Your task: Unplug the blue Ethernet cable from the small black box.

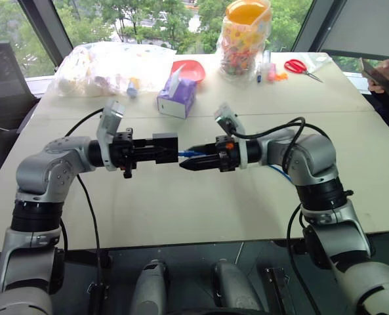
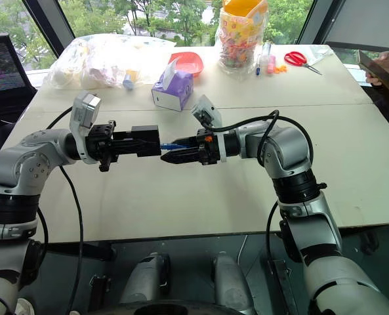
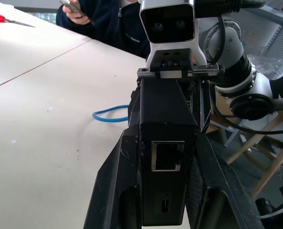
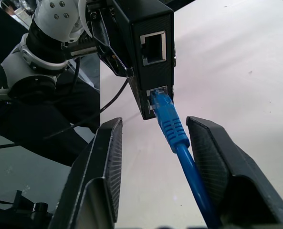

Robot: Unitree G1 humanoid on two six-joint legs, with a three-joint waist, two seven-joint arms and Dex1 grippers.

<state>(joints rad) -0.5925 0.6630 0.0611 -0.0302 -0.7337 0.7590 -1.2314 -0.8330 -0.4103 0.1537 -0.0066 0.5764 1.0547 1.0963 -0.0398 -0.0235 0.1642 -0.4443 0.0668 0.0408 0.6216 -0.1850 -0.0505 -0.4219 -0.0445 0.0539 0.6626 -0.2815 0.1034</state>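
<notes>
Left gripper (image 1: 156, 148): clamped on the small black box (image 1: 165, 146), held above the table's near middle.
Right gripper (image 4: 153, 157): fingers apart, straddling the blue Ethernet cable (image 4: 172, 126), plugged in.
Advice: close on the boot, pull straight right.

The small black box (image 4: 148, 52) is a matte rectangular block held level above the table, left of centre, its port face turned to the right. That face shows two square network sockets; one is empty. The blue Ethernet cable (image 4: 179, 148) is plugged into the other socket by its blue-booted plug and runs rightward, and a loop of it lies on the table at the right.
</notes>
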